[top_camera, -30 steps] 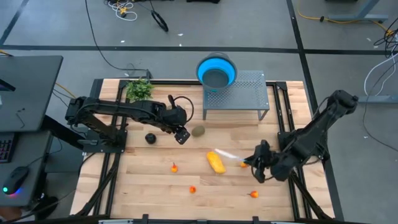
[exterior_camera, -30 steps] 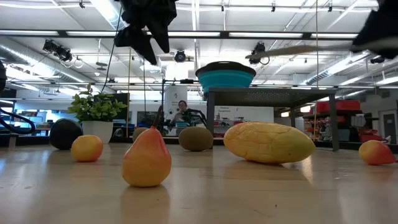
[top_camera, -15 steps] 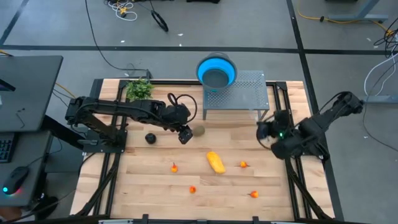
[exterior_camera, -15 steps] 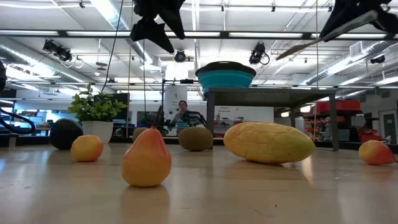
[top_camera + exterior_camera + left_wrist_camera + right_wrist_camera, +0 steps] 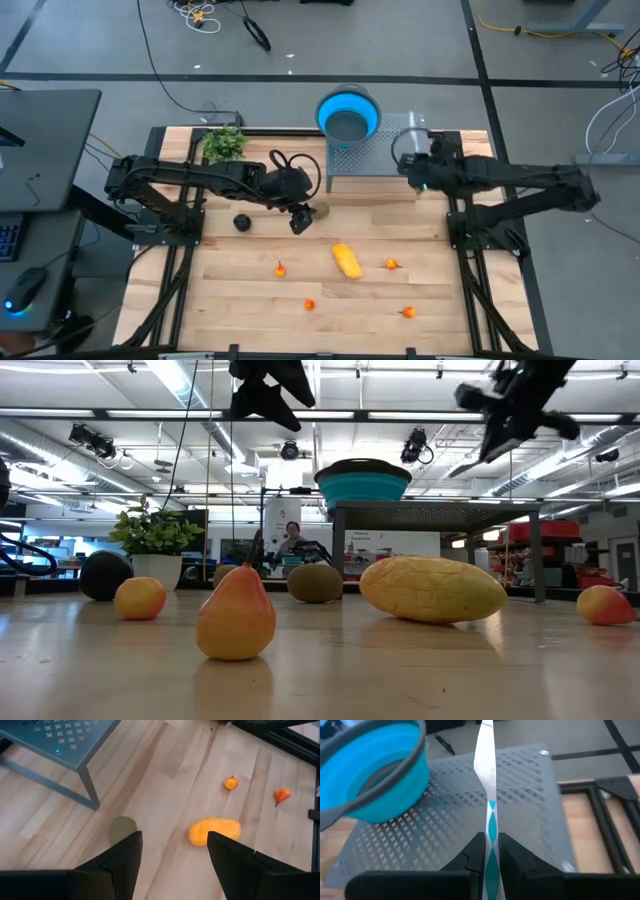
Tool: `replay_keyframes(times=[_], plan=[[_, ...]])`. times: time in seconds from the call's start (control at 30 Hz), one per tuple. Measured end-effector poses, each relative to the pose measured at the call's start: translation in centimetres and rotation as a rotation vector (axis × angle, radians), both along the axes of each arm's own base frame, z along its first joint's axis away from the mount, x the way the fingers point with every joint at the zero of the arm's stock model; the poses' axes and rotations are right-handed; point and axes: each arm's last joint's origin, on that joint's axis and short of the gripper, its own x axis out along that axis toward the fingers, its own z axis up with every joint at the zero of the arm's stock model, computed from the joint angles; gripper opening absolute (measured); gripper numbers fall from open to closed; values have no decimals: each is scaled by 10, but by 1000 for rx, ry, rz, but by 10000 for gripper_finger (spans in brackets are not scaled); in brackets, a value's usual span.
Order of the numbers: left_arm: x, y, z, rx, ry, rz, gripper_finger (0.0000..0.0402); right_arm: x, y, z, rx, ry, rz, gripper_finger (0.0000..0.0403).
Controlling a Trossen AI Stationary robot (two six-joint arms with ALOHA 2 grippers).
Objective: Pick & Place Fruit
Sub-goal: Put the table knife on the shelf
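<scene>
My left gripper (image 5: 300, 219) (image 5: 172, 851) hangs open just left of a brown-green oval (image 5: 320, 211) (image 5: 123, 828) that lies on the wood. The oblong yellow fruit (image 5: 347, 261) (image 5: 215, 831) lies mid-table. The dark round one (image 5: 241, 222) sits to the left, and several tiny orange-red pieces (image 5: 391, 265) are scattered toward the near edge. In the low view a second oval (image 5: 226, 573) shows behind the first (image 5: 315, 582). My right gripper (image 5: 410, 165) (image 5: 491, 847) is raised over the metal rack, shut on a slim knife (image 5: 486, 765). My right gripper pinches the knife's teal-and-white patterned handle (image 5: 491, 822) between its two fingers, which lie along the knife. The pale blade (image 5: 485, 755) sticks out ahead of the fingertips. The knife is lifted clear, above the rack top.
A grey perforated metal rack (image 5: 400, 150) stands at the far edge with a blue collapsible bowl (image 5: 348, 112) on its left end. A potted green sprig (image 5: 224, 143) stands at the far left corner. Black frame rails run along both table sides.
My right gripper has carried the knife from low near the yellow fruit, at the table's right near side, up and toward the far edge, ending over the rack. My left gripper has crept a little right toward the brown-green oval. The fruit has stayed put.
</scene>
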Motion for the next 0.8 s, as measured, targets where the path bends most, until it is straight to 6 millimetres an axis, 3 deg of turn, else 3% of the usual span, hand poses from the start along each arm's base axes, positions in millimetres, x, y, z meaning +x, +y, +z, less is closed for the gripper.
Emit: replay_keyframes(times=[0.1,0.33,0.57,0.8], plan=[[1,0,1,7,-15,-8,233,11,-22,-5,1,16,30,41],[1,0,1,13,-18,-18,233,13,-58,-20,62,128,-37,42],[4,0,4,27,-60,-28,233,31,-72,-37,87,197,18,42],[4,0,4,27,-59,-27,233,36,-75,-46,127,235,30,43]])
